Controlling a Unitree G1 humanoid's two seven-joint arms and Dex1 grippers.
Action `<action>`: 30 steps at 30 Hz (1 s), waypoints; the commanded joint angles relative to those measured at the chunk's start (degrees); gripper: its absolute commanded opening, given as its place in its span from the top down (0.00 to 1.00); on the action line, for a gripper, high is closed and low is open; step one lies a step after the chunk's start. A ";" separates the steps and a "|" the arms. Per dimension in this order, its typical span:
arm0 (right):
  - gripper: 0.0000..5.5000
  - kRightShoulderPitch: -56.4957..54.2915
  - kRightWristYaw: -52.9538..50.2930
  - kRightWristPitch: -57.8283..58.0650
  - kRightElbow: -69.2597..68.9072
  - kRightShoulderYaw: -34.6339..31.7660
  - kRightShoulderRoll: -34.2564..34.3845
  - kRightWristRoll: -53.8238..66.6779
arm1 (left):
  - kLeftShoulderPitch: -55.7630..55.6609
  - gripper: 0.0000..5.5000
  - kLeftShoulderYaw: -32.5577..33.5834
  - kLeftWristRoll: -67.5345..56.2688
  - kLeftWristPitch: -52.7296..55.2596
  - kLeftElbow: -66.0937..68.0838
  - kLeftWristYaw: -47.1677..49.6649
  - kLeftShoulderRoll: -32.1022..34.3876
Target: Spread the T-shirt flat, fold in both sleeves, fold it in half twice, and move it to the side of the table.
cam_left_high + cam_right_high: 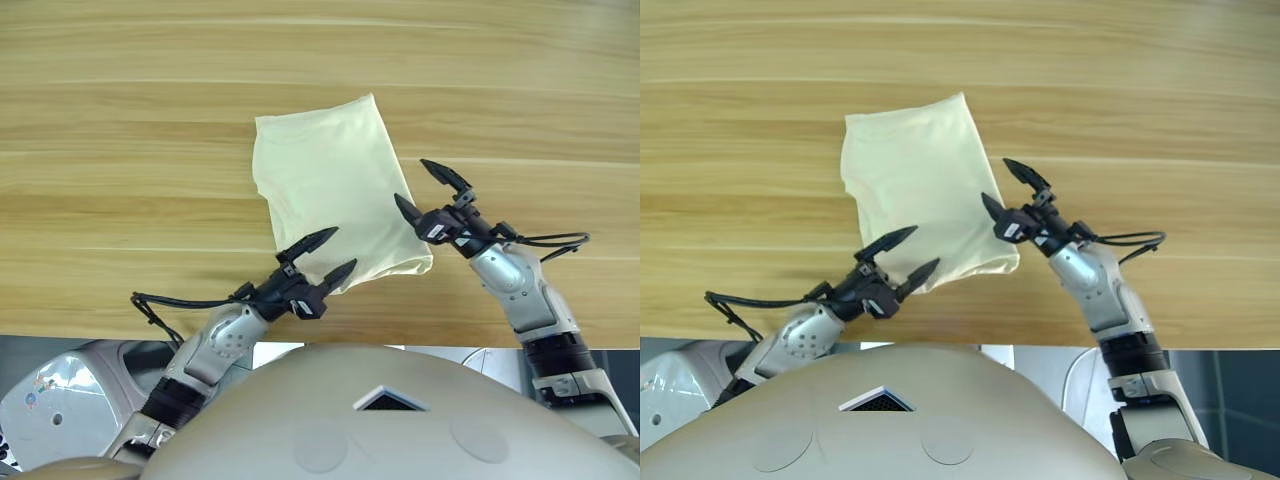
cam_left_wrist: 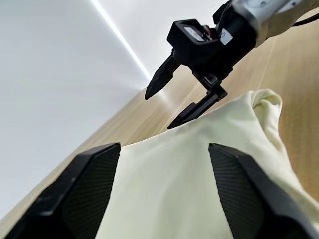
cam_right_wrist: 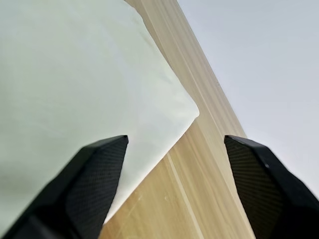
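T-shirt (image 1: 330, 190), pale yellow, lies folded into a compact, roughly rectangular bundle, turned at a slant near the middle of the wooden surface (image 1: 120, 150), a little closer to the near edge than to the far one. Its far end is neat, with one squared corner. The left side shows a small bulge, and the near edge sags into a rounded, slightly rumpled fold at the right corner.

The left hand (image 1: 344, 247) sits at the near-left corner, its two dark fingers spread partway and released, with cloth showing between them in the left wrist view. Whether the tips press the fabric I cannot tell. The right hand (image 1: 411, 180) stands at the right edge, also spread and grasping nothing: one fingertip is at the cloth's border, the other over bare wood.

Plain wood runs broadly to the left, to the right and beyond the far end. The near edge lies close behind both hands.
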 commanded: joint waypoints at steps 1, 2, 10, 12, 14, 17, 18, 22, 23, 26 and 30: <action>0.35 -0.37 0.58 0.43 0.35 0.76 -0.46 -1.09 | -0.53 0.40 1.72 -0.02 1.06 0.41 0.97 -0.34; 0.35 -0.31 0.58 0.38 0.54 1.13 -0.43 -1.62 | -0.47 0.40 1.82 0.04 1.35 0.71 1.13 -0.55; 0.35 -0.36 1.66 0.56 -1.36 0.89 -1.60 -1.44 | 1.89 0.40 2.55 5.80 4.07 0.78 0.74 2.26; 0.35 -0.30 1.82 0.56 -1.64 0.77 -1.94 -1.47 | 3.40 0.40 2.20 6.87 4.95 -0.35 -1.11 4.03; 0.35 -0.28 2.07 0.53 -1.98 0.82 -2.37 -1.41 | 5.06 0.40 1.50 7.41 5.84 -1.69 -2.91 5.34; 0.35 -0.13 2.92 0.68 -3.22 0.78 -3.20 -1.10 | 6.42 0.40 1.32 8.33 7.20 -2.98 -3.80 6.25; 0.35 -0.07 3.18 0.69 -3.51 0.80 -3.32 -1.08 | 6.40 0.40 1.57 8.32 7.62 -3.09 -3.49 6.19; 0.35 -0.18 3.61 0.53 -3.48 0.71 -3.55 -0.94 | 6.57 0.40 3.31 4.44 7.28 -4.53 -1.76 5.12; 0.35 -0.20 3.49 0.39 -3.10 0.76 -3.53 -1.07 | 6.51 0.40 3.97 1.87 6.44 -5.58 -1.02 4.21; 0.35 -0.15 3.54 0.17 -2.73 1.14 -3.31 -1.45 | 5.60 0.40 6.37 -3.41 5.53 -7.36 1.06 1.62; 0.35 0.87 4.23 -0.33 -4.01 0.92 -4.12 -0.99 | 4.98 0.40 12.20 -4.32 6.51 -7.63 3.34 1.65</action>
